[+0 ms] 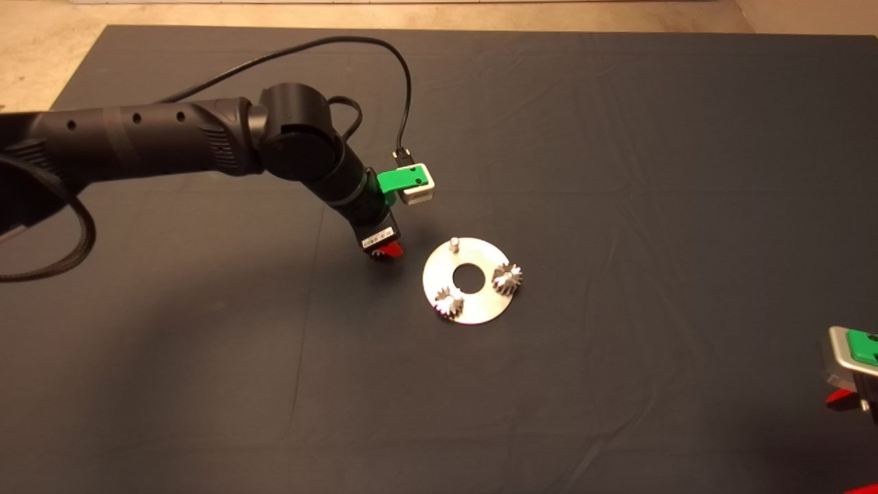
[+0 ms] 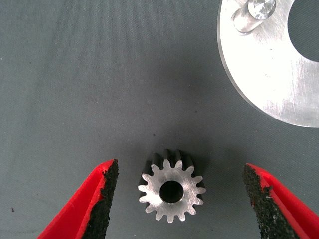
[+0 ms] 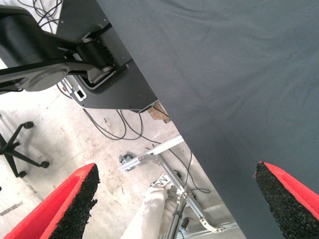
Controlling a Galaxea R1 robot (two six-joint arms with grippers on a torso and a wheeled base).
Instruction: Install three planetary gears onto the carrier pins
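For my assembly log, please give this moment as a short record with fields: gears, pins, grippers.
gears on pins: two planetary gears sit on the carrier disc
free pin: one bare carrier pin
loose gear: third gear lies flat on the dark mat, beside the disc
left gripper: open, fingers on either side of the loose gear, not touching
right gripper: open, parked at the mat's edge

Two of the shiny toothed planetary gears (image 1: pixel 507 278) already sit on carrier pins (image 1: pixel 453 243) of the flat silver disc, right and near-left. The far pin's bare, and the third gear (image 2: pixel 172 193) lies flat on the mat just left of the disc.
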